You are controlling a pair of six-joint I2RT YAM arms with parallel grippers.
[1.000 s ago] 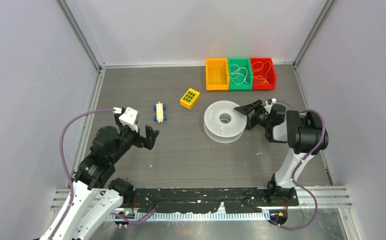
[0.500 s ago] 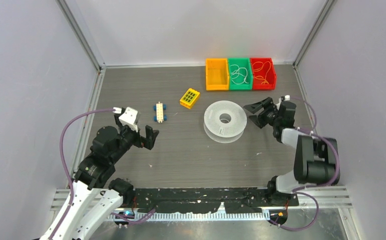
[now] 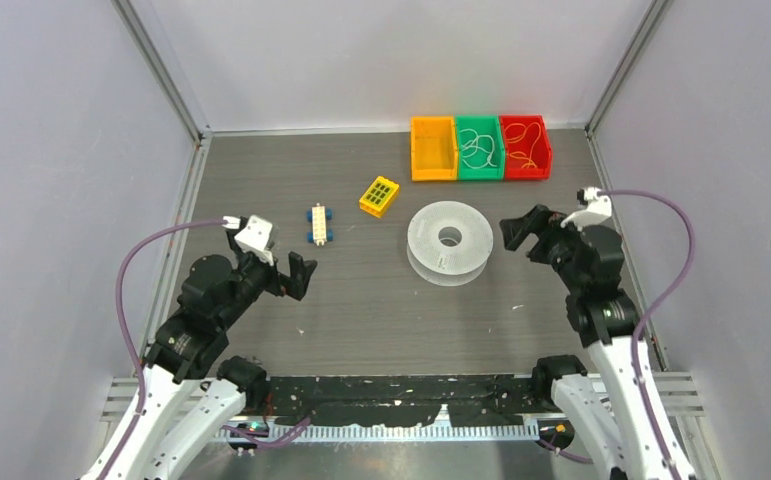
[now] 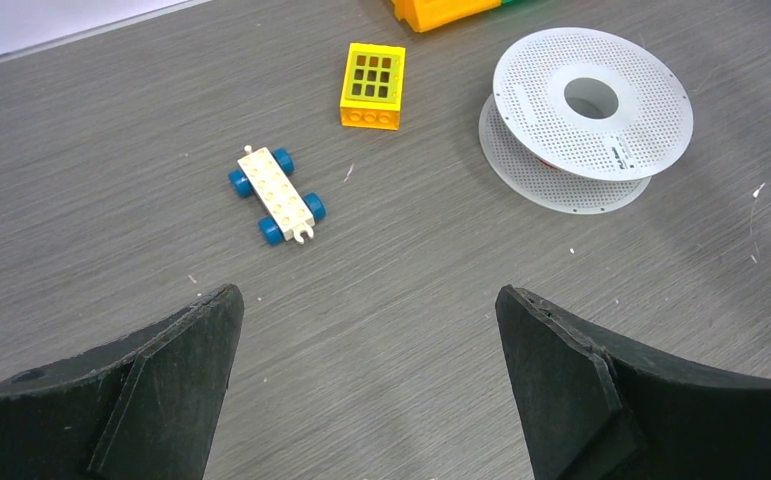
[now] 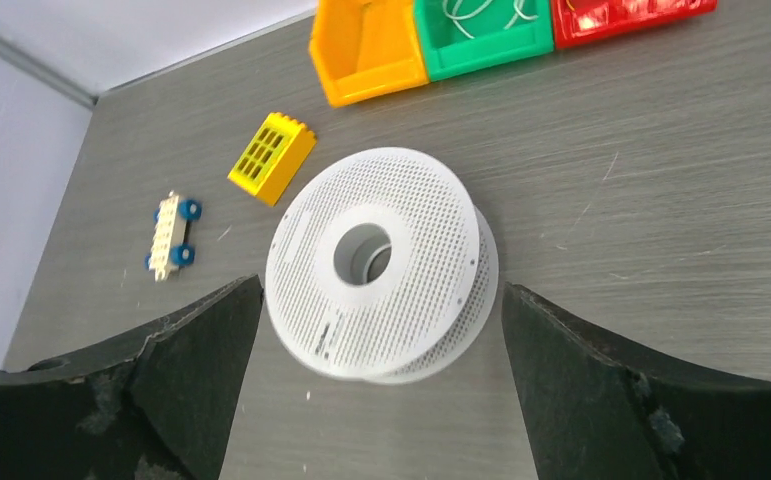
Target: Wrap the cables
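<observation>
Evidently, nothing is wound yet: the spool (image 5: pixel 411 210), just ahead of the right end effector (image 5: pixel 382 290), is seen bare. Both this and the left end effector (image 4: pixel 368 300) are spread wide and empty. Cables can be made out in the green and red bins.

The table (image 3: pixel 361 310) has a matt grey wood-grain face. The spool (image 3: pixel 473 245) is white perforated plastic, the bins (image 3: pixel 433 176) and brick (image 3: pixel 379 196) glossy plastic. The left fingers (image 4: pixel 611 400) are matt black, rough-edged.
</observation>
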